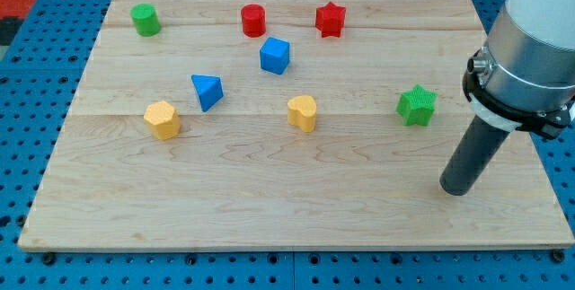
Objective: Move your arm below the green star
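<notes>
Light: falling bright and even from above | Shadows: lying soft under blocks | Focus: staying sharp, arm top blowing out white

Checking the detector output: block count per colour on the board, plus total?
Green: 2, cylinder and star
Red: 2, cylinder and star
Blue: 2, cube and wedge
Yellow: 2, at and
Total: 8

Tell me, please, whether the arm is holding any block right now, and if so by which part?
Nothing is held. My tip rests on the board, apart from the green star, which lies up and to the view's left of it.
</notes>
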`<state>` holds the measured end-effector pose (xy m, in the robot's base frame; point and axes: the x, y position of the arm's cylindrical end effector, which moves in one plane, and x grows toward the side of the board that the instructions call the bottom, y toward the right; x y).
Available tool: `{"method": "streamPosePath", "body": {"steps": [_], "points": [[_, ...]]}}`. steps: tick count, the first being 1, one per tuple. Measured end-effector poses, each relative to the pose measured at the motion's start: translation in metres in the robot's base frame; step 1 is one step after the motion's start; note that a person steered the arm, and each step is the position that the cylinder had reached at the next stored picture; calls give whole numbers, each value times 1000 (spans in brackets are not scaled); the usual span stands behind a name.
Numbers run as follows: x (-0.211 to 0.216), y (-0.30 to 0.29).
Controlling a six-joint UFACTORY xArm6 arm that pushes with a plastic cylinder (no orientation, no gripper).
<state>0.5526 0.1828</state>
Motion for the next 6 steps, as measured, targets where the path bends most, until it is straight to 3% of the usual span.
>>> {"method": "streamPosePath", "body": {"steps": [6], "points": [[0,-5]]}}
